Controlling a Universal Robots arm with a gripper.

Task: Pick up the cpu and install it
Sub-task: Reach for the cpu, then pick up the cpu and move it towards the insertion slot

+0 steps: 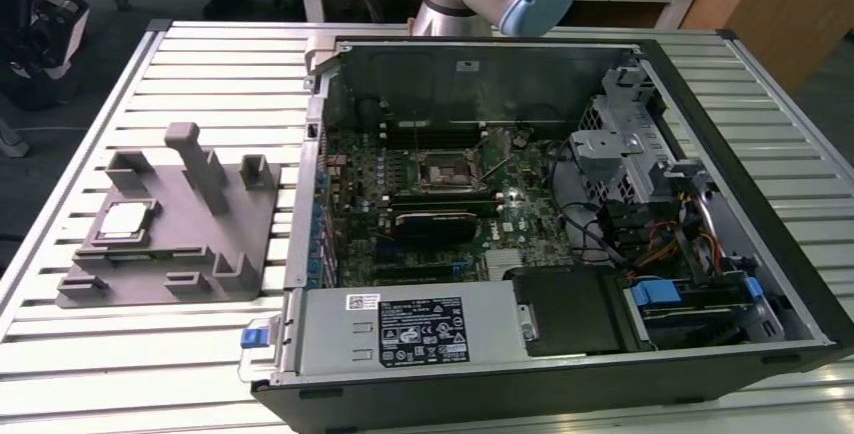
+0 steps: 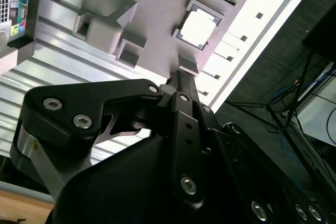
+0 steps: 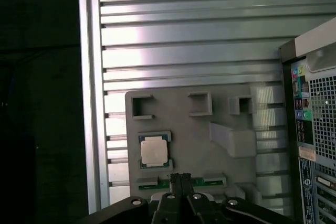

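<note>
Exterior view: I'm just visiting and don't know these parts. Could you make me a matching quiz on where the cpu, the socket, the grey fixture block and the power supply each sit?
Things:
1. cpu
2. socket
3. fixture block
4. power supply

Places:
a. on the slatted table, to the exterior view's left of the computer case
b. in a recess of the grey block
c. in the middle of the motherboard, inside the open case
d. along the case edge nearest the exterior camera, bearing a black label

Pairs: 1-b, 2-c, 3-a, 4-d
</note>
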